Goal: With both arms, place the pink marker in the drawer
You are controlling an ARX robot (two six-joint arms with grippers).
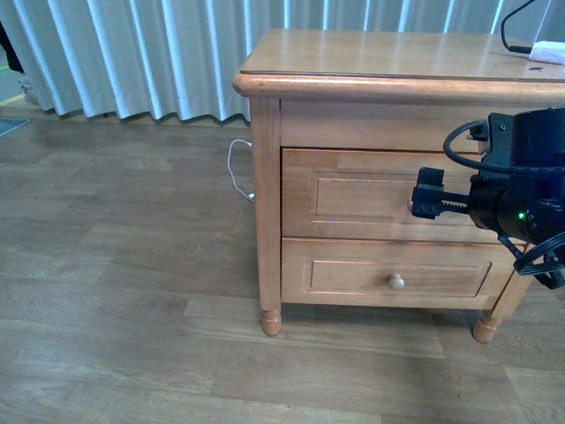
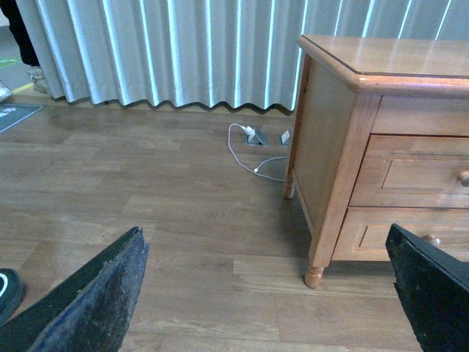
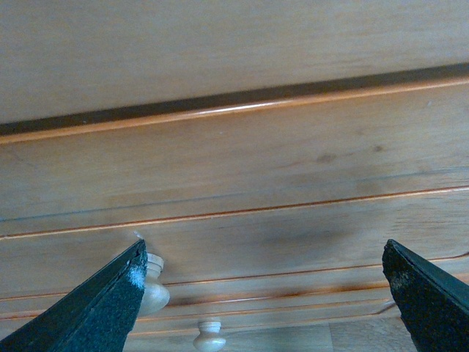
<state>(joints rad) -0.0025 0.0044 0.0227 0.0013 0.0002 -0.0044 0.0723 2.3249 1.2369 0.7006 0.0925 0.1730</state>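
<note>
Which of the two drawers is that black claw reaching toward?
The upper drawer: the right gripper hangs open in front of its panel, level with it. The lower drawer, with its round knob showing, sits below the fingers.

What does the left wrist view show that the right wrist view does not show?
Only the left wrist view shows the curtains, a white cable and the cabinet top. Only the right wrist view shows the upper drawer front from very close. Both show open gripper fingers and the two knobs: upper, lower.
</note>
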